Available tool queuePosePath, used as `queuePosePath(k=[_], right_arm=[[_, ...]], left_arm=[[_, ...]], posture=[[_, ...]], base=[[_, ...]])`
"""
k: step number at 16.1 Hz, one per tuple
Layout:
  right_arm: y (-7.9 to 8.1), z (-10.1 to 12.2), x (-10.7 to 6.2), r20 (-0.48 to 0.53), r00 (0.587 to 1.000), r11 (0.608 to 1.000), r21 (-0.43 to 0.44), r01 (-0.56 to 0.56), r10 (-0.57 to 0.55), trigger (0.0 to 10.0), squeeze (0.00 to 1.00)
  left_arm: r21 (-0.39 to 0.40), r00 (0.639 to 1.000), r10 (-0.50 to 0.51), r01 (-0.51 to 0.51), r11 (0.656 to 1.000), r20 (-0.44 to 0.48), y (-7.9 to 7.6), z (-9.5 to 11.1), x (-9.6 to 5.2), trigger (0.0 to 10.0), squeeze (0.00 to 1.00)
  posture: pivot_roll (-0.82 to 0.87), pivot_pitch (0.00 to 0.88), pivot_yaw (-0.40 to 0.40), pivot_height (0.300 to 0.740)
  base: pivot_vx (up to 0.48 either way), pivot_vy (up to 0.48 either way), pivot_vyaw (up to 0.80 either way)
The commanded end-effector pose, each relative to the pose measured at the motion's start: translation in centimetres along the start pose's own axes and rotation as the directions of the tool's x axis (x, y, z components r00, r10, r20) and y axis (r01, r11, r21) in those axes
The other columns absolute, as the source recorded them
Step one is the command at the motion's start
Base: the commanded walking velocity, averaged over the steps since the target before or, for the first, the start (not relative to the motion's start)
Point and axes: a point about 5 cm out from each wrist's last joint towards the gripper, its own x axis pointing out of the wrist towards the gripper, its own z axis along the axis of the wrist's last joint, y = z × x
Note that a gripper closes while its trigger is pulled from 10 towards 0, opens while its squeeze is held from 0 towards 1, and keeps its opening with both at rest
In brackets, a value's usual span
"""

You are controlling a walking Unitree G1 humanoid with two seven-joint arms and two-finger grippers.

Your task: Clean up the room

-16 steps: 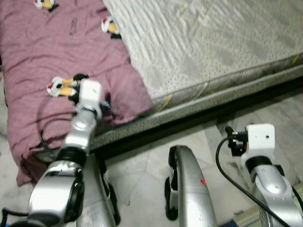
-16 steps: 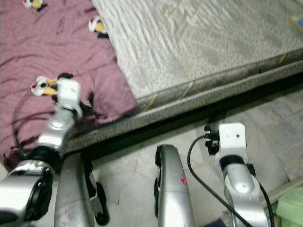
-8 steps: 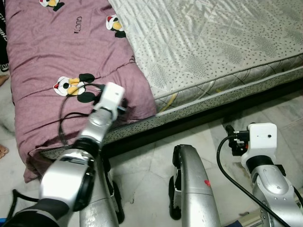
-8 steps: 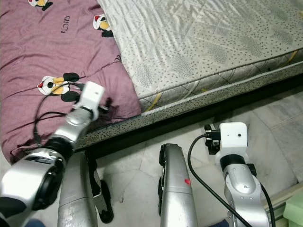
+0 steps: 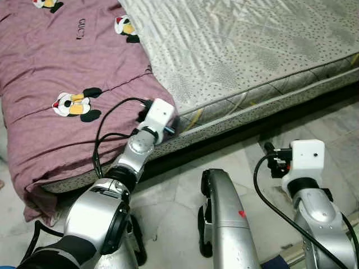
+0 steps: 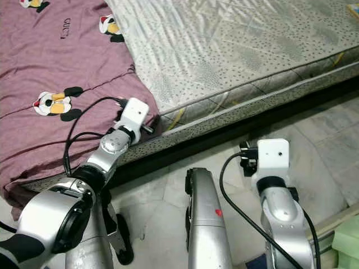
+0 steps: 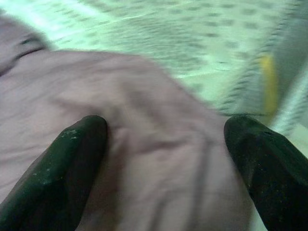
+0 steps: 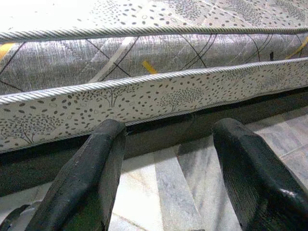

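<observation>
Straddling the blanket (image 7: 159, 159) corner, seemingly: left end effector (image 7: 163, 173).

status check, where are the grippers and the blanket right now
Left gripper open, at corner of maroon blanket on the mattress. Right gripper open, idle over floor by bed edge. Nothing in the way.

Bed (image 5: 263, 84): pale patterned mattress on a second speckled mattress layer, dark base beneath. Mauve blanket (image 5: 67, 73) with cartoon penguin prints lies directly on the mattress, covers its left part and hangs over the near edge. Floor (image 5: 185, 190): light marble tiles, running under the bed edge.
</observation>
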Motion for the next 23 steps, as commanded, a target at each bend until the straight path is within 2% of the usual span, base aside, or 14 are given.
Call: queuePosePath(k=[1,2,4,7,8,9,10,11,13,16,18,20,21,23], right_arm=[[0.2,-0.4,0.0,-0.013,1.000,1.000,0.003,-0.003,0.003,10.0,0.00],[0.3,-0.4,0.1,-0.011,1.000,1.000,0.004,-0.004,0.004,10.0,0.00],[0.6,-0.2,0.7,0.003,1.000,1.000,0.011,-0.008,0.008,10.0,0.00],[1.0,-0.2,1.5,0.016,1.000,1.000,0.019,-0.013,0.013,10.0,0.00],[1.2,-0.2,1.8,0.023,1.000,1.000,0.022,-0.019,0.018,10.0,0.00],[1.5,0.0,2.3,0.039,0.999,0.999,0.035,-0.024,0.023,10.0,0.00],[1.8,0.1,2.8,0.047,0.998,0.999,0.039,-0.031,0.029,10.0,0.00],[1.9,0.1,3.0,0.051,0.998,0.999,0.039,-0.034,0.032,10.0,0.00],[2.9,0.5,4.1,0.080,0.995,0.997,0.050,-0.061,0.057,10.0,0.00],[3.7,0.7,4.8,0.101,0.992,0.995,0.066,-0.077,0.070,10.0,0.00],[4.7,0.8,5.6,0.117,0.990,0.992,0.083,-0.095,0.085,10.0,0.00],[5.2,0.9,5.9,0.126,0.988,0.989,0.099,-0.106,0.093,10.0,0.00],[6.1,0.9,6.3,0.140,0.984,0.984,0.123,-0.130,0.113,10.0,0.00],[7.1,1.0,6.6,0.154,0.979,0.975,0.154,-0.160,0.136,10.0,0.00]], left_arm=[[0.002,0.994,-0.076,0.076,0.997,-0.081,-1.3,-2.0,-0.6,10.0,0.00],[-0.007,0.992,-0.081,0.080,0.997,-0.101,-1.4,-2.4,-0.7,10.0,0.00],[0.020,0.970,-0.136,0.143,0.989,-0.199,-2.1,-4.5,-1.6,10.0,0.00],[0.020,0.978,-0.128,0.133,0.991,-0.164,-1.6,-4.3,-1.6,10.0,0.00],[0.018,0.986,-0.099,0.102,0.995,-0.131,-1.0,-3.7,-1.4,10.0,0.00],[0.013,0.998,-0.036,0.036,0.999,-0.045,0.4,-2.1,-1.0,10.0,0.00],[0.009,1.000,0.000,-0.001,1.000,0.027,1.3,-0.6,-0.7,10.0,0.00],[0.011,0.998,0.014,-0.015,1.000,0.057,1.7,0.0,-0.6,10.0,0.00],[0.007,0.965,0.109,-0.114,0.993,0.239,4.5,3.7,-0.5,10.0,0.00],[-0.058,0.916,0.199,-0.191,0.980,0.348,6.4,5.6,-1.1,10.0,0.00],[-0.163,0.862,0.318,-0.274,0.948,0.396,7.8,5.5,-2.5,10.0,0.00],[-0.230,0.838,0.386,-0.317,0.920,0.386,8.4,4.5,-3.6,10.0,0.00],[-0.275,0.809,0.463,-0.382,0.882,0.362,8.8,2.5,-5.7,10.0,0.00],[-0.324,0.792,0.550,-0.464,0.825,0.266,8.7,-1.1,-8.8,10.0,0.00]], posture=[[-0.27,0.263,0.006,0.526],[-0.27,0.258,0.007,0.526],[-0.26,0.241,0.008,0.526],[-0.24,0.211,0.006,0.526],[-0.23,0.201,0.005,0.526],[-0.22,0.189,0.002,0.526],[-0.20,0.167,-0.009,0.526],[-0.20,0.164,-0.010,0.526],[-0.17,0.125,-0.019,0.526],[-0.14,0.098,-0.018,0.526],[-0.11,0.068,-0.017,0.526],[-0.09,0.053,-0.020,0.526],[-0.07,0.036,-0.024,0.526],[-0.04,0.014,-0.027,0.526]], base=[[0.000,0.000,0.00],[0.000,0.000,0.00],[0.000,0.000,0.00],[0.000,0.000,0.00],[0.000,0.000,0.00],[0.000,0.000,0.00],[0.000,0.000,0.00],[0.000,0.000,0.00],[0.000,0.000,0.00],[0.000,0.000,0.00],[0.000,0.000,0.00],[0.000,0.000,0.00],[0.000,0.000,0.00],[0.000,0.000,0.00]])
